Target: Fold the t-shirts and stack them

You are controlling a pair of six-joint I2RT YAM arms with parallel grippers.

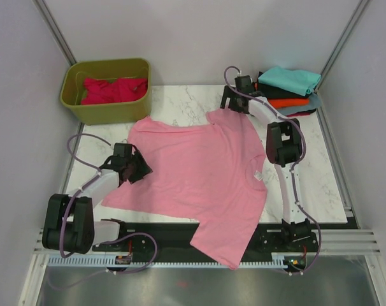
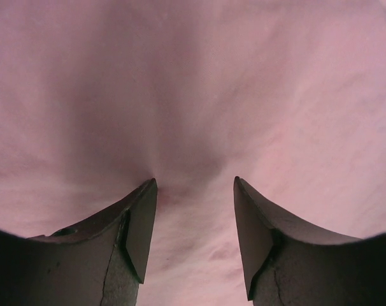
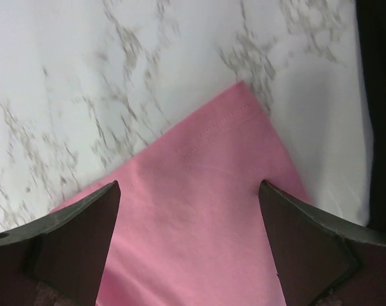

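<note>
The light pink t-shirt (image 1: 199,172) lies spread flat on the marble table, its lower sleeve hanging over the near edge. My left gripper (image 1: 141,167) is at its left edge, open, with the jaws pressed down on pink cloth (image 2: 244,95). My right gripper (image 1: 233,102) is open over the far sleeve corner (image 3: 206,210), a finger on each side of it. The crimson t-shirt (image 1: 113,89) lies crumpled in the tub. The folded stack at the far right shows teal (image 1: 290,79) on top, then black (image 1: 279,94), orange (image 1: 288,102) and grey-blue (image 1: 311,102).
The olive-green plastic tub (image 1: 104,113) stands at the far left corner. Bare marble (image 3: 85,83) shows beyond the sleeve corner. Grey walls close in the table on the left, back and right. A dark edge (image 3: 379,95) runs down the right of the right wrist view.
</note>
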